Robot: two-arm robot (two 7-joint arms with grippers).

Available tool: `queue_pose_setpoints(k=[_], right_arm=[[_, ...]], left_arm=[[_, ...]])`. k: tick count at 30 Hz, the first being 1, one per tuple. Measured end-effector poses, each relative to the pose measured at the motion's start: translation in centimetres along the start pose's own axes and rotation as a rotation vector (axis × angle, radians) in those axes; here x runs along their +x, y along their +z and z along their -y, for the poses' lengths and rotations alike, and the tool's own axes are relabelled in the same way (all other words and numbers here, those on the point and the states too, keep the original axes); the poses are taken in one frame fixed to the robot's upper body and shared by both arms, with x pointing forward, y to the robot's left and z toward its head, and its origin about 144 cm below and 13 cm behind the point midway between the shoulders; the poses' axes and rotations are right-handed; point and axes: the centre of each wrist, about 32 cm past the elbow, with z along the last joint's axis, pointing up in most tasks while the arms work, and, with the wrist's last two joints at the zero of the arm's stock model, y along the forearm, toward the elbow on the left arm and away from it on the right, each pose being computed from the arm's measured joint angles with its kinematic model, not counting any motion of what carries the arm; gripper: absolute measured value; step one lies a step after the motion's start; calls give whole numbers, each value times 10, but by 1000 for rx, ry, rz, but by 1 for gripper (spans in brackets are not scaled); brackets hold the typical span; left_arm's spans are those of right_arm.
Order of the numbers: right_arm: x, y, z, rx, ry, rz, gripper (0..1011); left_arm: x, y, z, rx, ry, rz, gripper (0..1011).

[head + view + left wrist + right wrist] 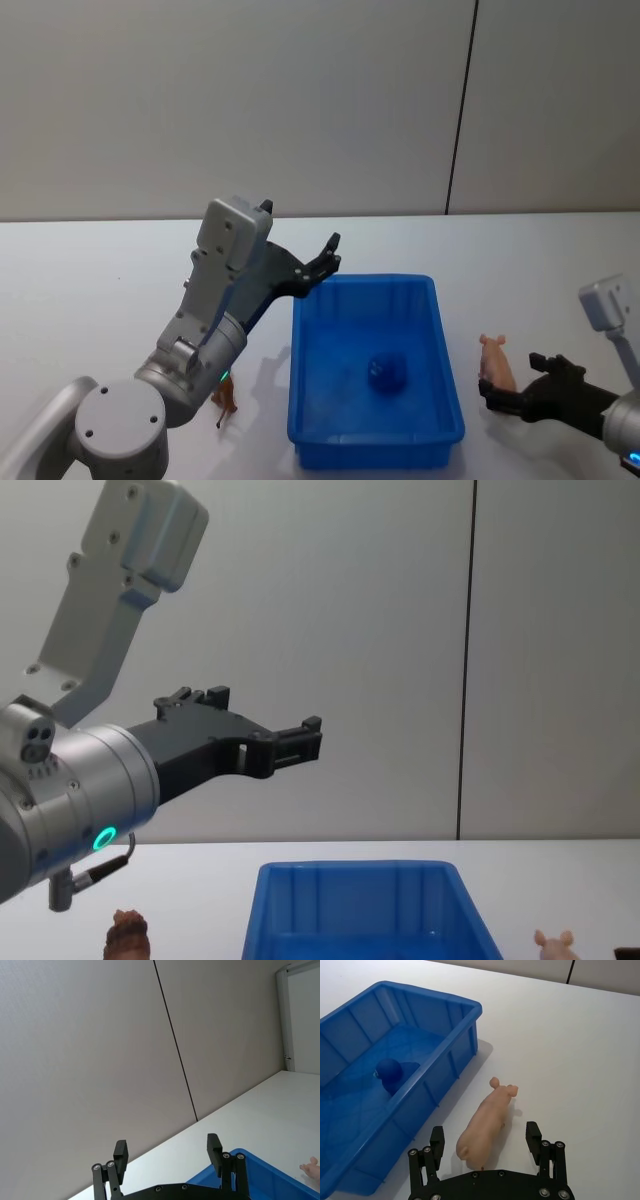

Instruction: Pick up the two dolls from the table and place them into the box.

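1. Nothing is finished yet. Both dolls are on the bench, outside the box [375, 450].
2. The brown doll [226, 398] stands just beside the box's left wall, toward the bench's near edge. The pink doll [485, 1119] lies just right of the box, also toward the near edge.
3. The box holds one small dark-blue round thing [387, 372], which is not one of the dolls.
4. My right pincer [485, 1137] is low over the bench and spread wide. It has a finger on each side of the pink doll, with gaps on both sides, so I judge it touches nothing.
5. My left pincer [167, 1149] is raised above the box's far-left corner, spread and empty.
6. Both grasps and both drops into the box remain, and I judge the pink doll comes first.
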Motion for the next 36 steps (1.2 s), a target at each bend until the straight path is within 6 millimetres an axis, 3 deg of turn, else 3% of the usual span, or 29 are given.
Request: queue_pose_setpoints(k=[2, 9, 12, 19, 22, 26, 36], right_arm=[[0, 0, -2, -1, 0, -1, 998], [-3, 1, -9, -5, 5, -1, 843], [-4, 1, -13, -9, 6, 0, 716], [-4, 2, -16, -12, 7, 1, 538], [-4, 3, -17, -12, 5, 2, 397], [-4, 4, -17, -11, 0, 3, 337], [-2, 9, -15, 18, -16, 12, 336]], left_arm=[[0, 0, 0, 0, 0, 0, 1001], [0, 0, 0, 0, 0, 0, 1001], [0, 0, 0, 0, 0, 0, 1001], [0, 0, 0, 0, 0, 0, 1001], [0, 0, 0, 0, 0, 0, 1001], [0, 0, 0, 0, 0, 0, 1001], [0, 0, 0, 0, 0, 0, 1001]])
